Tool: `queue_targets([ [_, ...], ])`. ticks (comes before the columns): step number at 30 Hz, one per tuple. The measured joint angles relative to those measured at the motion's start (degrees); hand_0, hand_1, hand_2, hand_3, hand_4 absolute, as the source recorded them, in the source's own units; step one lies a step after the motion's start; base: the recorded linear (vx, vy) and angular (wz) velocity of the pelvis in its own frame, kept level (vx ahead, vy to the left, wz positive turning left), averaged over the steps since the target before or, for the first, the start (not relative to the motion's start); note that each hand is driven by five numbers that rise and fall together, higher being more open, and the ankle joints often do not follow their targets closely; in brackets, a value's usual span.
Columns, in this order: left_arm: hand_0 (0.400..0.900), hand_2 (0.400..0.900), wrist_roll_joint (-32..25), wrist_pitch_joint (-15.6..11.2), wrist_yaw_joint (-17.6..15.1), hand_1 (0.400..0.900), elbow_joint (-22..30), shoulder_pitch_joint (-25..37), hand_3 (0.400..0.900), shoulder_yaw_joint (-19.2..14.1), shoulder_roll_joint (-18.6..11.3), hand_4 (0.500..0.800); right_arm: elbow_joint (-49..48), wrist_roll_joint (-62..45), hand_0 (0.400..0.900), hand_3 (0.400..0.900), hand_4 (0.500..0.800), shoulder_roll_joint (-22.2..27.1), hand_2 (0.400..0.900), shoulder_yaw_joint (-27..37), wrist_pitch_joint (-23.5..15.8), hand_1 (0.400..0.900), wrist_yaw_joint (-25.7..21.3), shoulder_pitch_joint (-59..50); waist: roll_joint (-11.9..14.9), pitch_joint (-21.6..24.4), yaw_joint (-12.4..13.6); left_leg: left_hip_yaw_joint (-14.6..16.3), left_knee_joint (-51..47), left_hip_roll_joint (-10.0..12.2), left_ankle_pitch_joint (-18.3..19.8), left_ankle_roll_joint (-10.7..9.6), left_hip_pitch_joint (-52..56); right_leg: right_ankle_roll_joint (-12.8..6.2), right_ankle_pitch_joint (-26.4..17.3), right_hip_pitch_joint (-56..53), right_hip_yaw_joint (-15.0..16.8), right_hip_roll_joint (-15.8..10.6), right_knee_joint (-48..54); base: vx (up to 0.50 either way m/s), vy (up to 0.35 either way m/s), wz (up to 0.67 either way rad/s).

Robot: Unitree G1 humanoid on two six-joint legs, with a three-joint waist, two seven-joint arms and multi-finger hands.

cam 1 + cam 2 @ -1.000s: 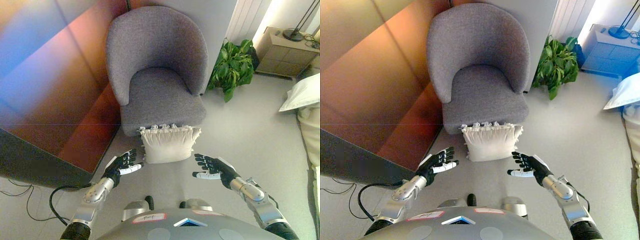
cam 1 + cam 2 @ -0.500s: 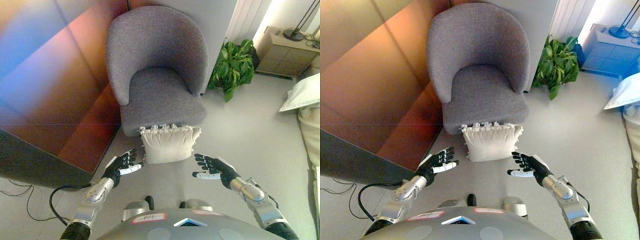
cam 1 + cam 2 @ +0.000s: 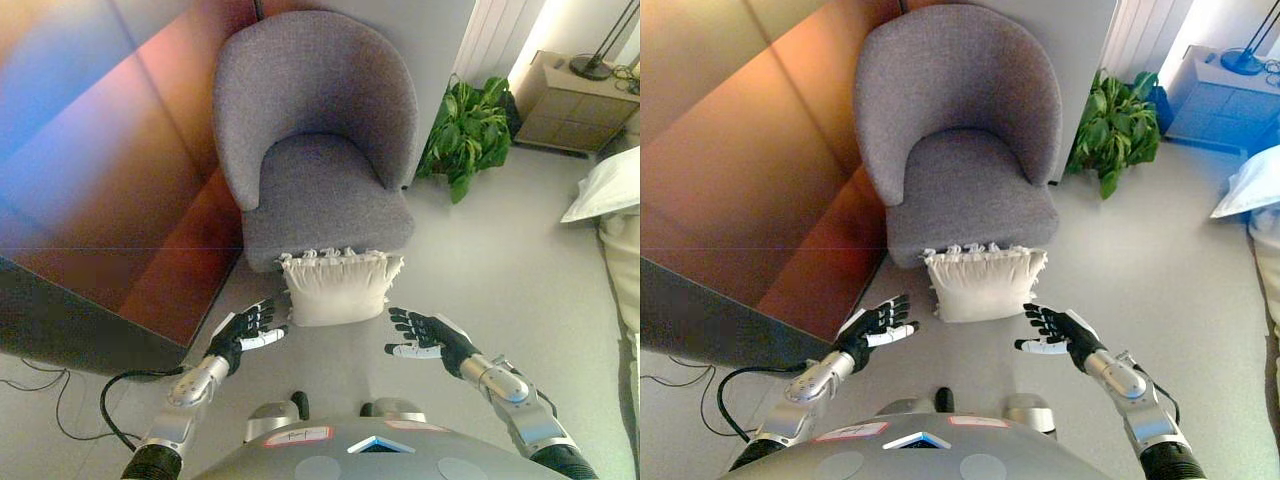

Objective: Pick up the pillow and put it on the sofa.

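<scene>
Left eye view shows the cream pillow (image 3: 336, 289) at the centre of the frame, standing on the grey floor (image 3: 500, 260) and leaning against the front of the grey chair (image 3: 315, 130) above it. The left hand (image 3: 246, 331) hangs low and left of the pillow, fingers spread and holding nothing, its tips just beside the pillow's lower left corner. The right hand (image 3: 425, 335) hangs low and right, also spread and empty, a little apart from the pillow. A green plant (image 3: 465, 135) stands right of the chair.
</scene>
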State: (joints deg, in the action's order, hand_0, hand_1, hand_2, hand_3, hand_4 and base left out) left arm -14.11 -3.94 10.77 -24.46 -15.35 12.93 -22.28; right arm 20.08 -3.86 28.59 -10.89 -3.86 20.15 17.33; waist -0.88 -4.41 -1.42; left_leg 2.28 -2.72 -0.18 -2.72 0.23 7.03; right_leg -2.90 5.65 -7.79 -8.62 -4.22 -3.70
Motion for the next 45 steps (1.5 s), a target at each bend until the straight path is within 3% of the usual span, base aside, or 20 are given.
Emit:
queue_targets([
  [4,0.900,0.900,-0.07,0.02,-0.64,0.900,-0.01,1.52,0.900,0.39,-0.32,0.800,0.01,-0.03,0.900,0.900,0.800,0.12,0.900,-0.09,-0.08,0.900,-0.86,-1.87,0.31,-2.59,0.07,-1.24,3.76,0.17,0.47,-0.80,-3.48,1.30,0.87,3.03,0.42,0.13,-2.67,-0.11,-0.102,0.07],
  [9,0.900,0.900,-0.28,0.09,-1.46,0.900,-0.56,6.56,0.900,1.61,-0.25,0.800,0.07,-0.07,0.900,0.900,0.800,0.64,0.900,-0.04,-0.23,0.900,-2.13,-6.96,2.88,-9.33,1.09,-5.28,19.28,-1.56,-1.71,-5.54,-13.06,3.15,1.73,6.89,2.06,-0.98,-7.83,0.03,-0.068,0.03],
  [12,0.900,0.900,-0.33,0.08,-1.44,0.900,-0.52,6.65,0.900,3.41,-0.11,0.800,0.07,-0.08,0.900,0.900,0.800,0.68,0.900,-0.01,-0.37,0.900,-2.99,-6.96,3.10,-9.50,0.82,-5.19,22.80,-1.76,-0.97,-5.17,-16.25,3.86,1.46,6.96,1.61,-1.74,-7.71,0.16,-0.006,-0.07],
  [14,0.900,0.900,-0.36,0.06,-1.53,0.900,-0.51,6.96,0.900,3.77,-0.09,0.800,0.11,-0.09,0.900,0.900,0.800,0.67,0.900,-0.05,-0.45,0.900,-3.63,-7.03,2.91,-9.41,0.53,-5.39,20.04,-1.40,-0.44,-4.58,-17.66,4.11,1.29,7.85,1.68,-2.04,-6.91,0.25,0.043,-0.21],
  [17,0.900,0.900,-0.36,0.04,-1.79,0.900,-1.17,8.04,0.900,4.73,-0.04,0.800,0.84,-0.08,0.900,0.900,0.800,0.78,0.900,-0.05,-0.46,0.900,-4.23,-6.93,2.66,-9.64,0.36,-7.03,8.95,1.28,-0.84,-5.22,-19.26,4.62,0.88,7.68,3.99,-1.38,-4.47,0.24,0.067,-0.26],
  [20,0.900,0.900,-0.36,-0.02,-2.41,0.900,-1.16,8.44,0.900,5.69,0.80,0.800,1.13,-0.08,0.900,0.900,0.800,2.00,0.900,-0.06,-0.50,0.900,-5.93,-7.34,0.66,-9.99,1.19,-5.95,3.04,4.84,-0.68,-6.44,-21.11,2.58,0.06,5.06,9.14,0.46,-0.70,0.26,0.149,-0.70],
  [22,0.900,0.900,-0.48,-0.04,-3.44,0.900,-1.06,7.44,0.900,5.49,2.01,0.800,1.37,-0.06,0.900,0.900,0.800,3.16,0.900,-0.39,-0.86,0.900,-6.14,-7.91,-1.67,-8.99,4.37,-4.42,2.46,7.50,-1.12,-6.94,-19.03,-0.15,-0.03,4.43,12.16,0.94,1.45,0.30,0.185,-0.32],
  [23,0.900,0.900,-0.57,0.03,-4.17,0.900,-1.33,7.88,0.900,5.29,1.81,0.800,1.52,-0.05,0.900,0.900,0.800,2.55,0.900,-0.72,-0.99,0.900,-6.46,-9.11,-1.17,-9.13,5.31,-1.93,3.53,6.90,-2.50,-6.80,-19.10,-1.15,0.39,3.01,12.73,-0.43,2.29,0.40,0.217,-0.19],
  [25,0.900,0.900,-0.92,0.03,-5.33,0.900,-1.43,8.72,0.900,4.73,0.16,0.800,1.25,-0.04,0.900,0.900,0.800,1.62,0.900,-2.32,-1.67,0.900,-6.60,-10.68,-0.43,-8.84,5.36,2.68,5.77,6.33,-6.24,-2.02,-18.67,-3.47,2.20,2.02,8.89,-2.91,-1.79,0.40,0.210,-0.26],
  [27,0.900,0.900,-1.59,0.00,-6.36,0.900,-1.44,10.07,0.900,3.18,-2.01,0.800,1.43,-0.06,0.900,0.900,0.800,-1.41,0.900,-2.88,-1.89,0.900,-6.72,-11.27,3.07,-7.44,6.23,5.14,6.60,3.19,-3.94,-0.72,-18.26,-4.90,3.74,2.44,6.83,-6.04,-3.06,0.36,0.239,-0.01],
  [29,0.900,0.900,-1.82,-0.12,-6.69,0.900,-1.39,12.81,0.900,2.09,-2.22,0.800,1.50,-0.06,0.900,0.900,0.800,-2.26,0.900,-2.93,-1.85,0.900,-6.90,-12.12,3.52,-7.31,5.78,4.59,5.62,1.46,-3.99,0.45,-17.39,-5.91,3.27,3.67,6.25,-6.96,-5.97,0.23,0.265,0.10],
  [30,0.900,0.900,-1.86,-0.27,-6.76,0.900,-1.51,14.22,0.900,2.09,-2.20,0.800,2.07,-0.05,0.900,0.900,0.800,-2.38,0.900,-3.07,-1.69,0.900,-6.90,-12.59,3.43,-7.37,5.54,3.67,4.89,0.96,-3.89,0.84,-16.83,-6.33,3.39,7.62,6.95,-6.92,-14.03,0.19,0.274,0.07],
  [32,0.900,0.900,-1.94,-0.89,-6.98,0.900,-1.28,14.69,0.900,2.11,-2.72,0.800,2.34,-0.07,0.900,0.900,0.800,-3.05,0.900,-3.89,-1.61,0.900,-7.20,-13.33,3.78,-7.11,3.59,3.05,4.08,0.89,-3.97,1.66,-15.67,-9.00,0.69,12.66,7.25,-7.41,-25.10,0.17,0.283,-0.14],
  [33,0.900,0.900,-1.98,-1.06,-7.23,0.900,-1.25,14.96,0.900,1.88,-2.79,0.800,2.38,-0.04,0.900,0.900,0.800,-3.18,0.900,-4.60,-1.60,0.900,-7.25,-14.09,4.20,-7.58,3.16,3.64,4.94,0.46,-2.30,2.25,-15.27,-9.38,-1.95,14.64,7.84,-7.64,-29.02,0.29,0.326,-0.10],
  [35,0.900,0.900,-1.99,-1.02,-7.60,0.900,-1.53,14.98,0.900,2.02,-2.69,0.800,2.40,-0.01,0.900,0.900,0.800,-3.56,0.900,-4.83,-1.61,0.900,-7.21,-14.79,3.97,-8.41,3.05,4.43,4.66,0.93,-2.16,3.37,-13.45,-8.57,-6.09,17.66,7.34,-8.27,-35.59,0.26,0.148,0.06],
  [37,0.900,0.900,-2.01,-1.02,-8.01,0.900,-1.45,15.07,0.900,2.03,-2.64,0.800,2.40,0.06,0.900,0.900,0.800,-3.43,0.900,-4.83,-1.63,0.900,-7.29,-14.59,3.21,-9.03,3.07,4.46,2.90,0.82,-1.81,4.42,-10.94,-8.00,-4.34,19.54,4.06,-8.25,-38.96,0.24,0.044,0.12],
  [39,0.900,0.900,-2.02,-1.03,-8.40,0.900,-1.45,15.10,0.900,2.02,-2.70,0.800,2.40,0.09,0.900,0.900,0.800,-3.31,0.900,-4.75,-1.69,0.900,-7.41,-14.82,2.72,-9.34,3.02,4.37,2.18,0.52,-1.99,4.71,-10.21,-7.90,-3.00,19.78,1.57,-8.05,-37.24,0.16,-0.034,0.12],
  [40,0.900,0.900,-2.05,-1.04,-8.67,0.900,-1.47,15.12,0.900,2.16,-2.66,0.800,2.40,0.30,0.900,0.900,0.800,-3.07,0.900,-4.78,-1.67,0.900,-8.06,-15.31,2.39,-9.84,3.04,4.22,1.60,-0.41,-1.87,5.37,-9.56,-7.49,-2.39,20.23,-1.35,-8.64,-32.63,0.18,-0.107,0.15],
  [43,0.900,0.900,-2.10,-1.12,-9.11,0.900,-1.71,15.72,0.900,2.91,-2.45,0.800,2.43,2.35,0.900,0.900,0.800,-2.51,0.900,-4.82,-1.69,0.900,-9.87,-17.65,0.92,-11.74,2.94,4.00,1.28,-0.89,-1.74,5.45,-9.90,-7.31,-2.31,20.62,-4.02,-10.90,-19.23,0.21,-0.217,0.28],
  [45,0.900,0.900,-2.55,-1.14,-9.26,0.900,-2.17,16.44,0.900,3.45,-2.53,0.800,2.42,4.84,0.900,0.900,0.800,-2.24,0.900,-4.82,-1.74,0.900,-11.32,-18.47,1.45,-12.11,2.86,3.22,0.20,-2.24,-2.08,4.59,-10.18,-10.02,-4.67,19.88,-2.81,-14.45,-6.65,0.22,-0.254,0.41],
])
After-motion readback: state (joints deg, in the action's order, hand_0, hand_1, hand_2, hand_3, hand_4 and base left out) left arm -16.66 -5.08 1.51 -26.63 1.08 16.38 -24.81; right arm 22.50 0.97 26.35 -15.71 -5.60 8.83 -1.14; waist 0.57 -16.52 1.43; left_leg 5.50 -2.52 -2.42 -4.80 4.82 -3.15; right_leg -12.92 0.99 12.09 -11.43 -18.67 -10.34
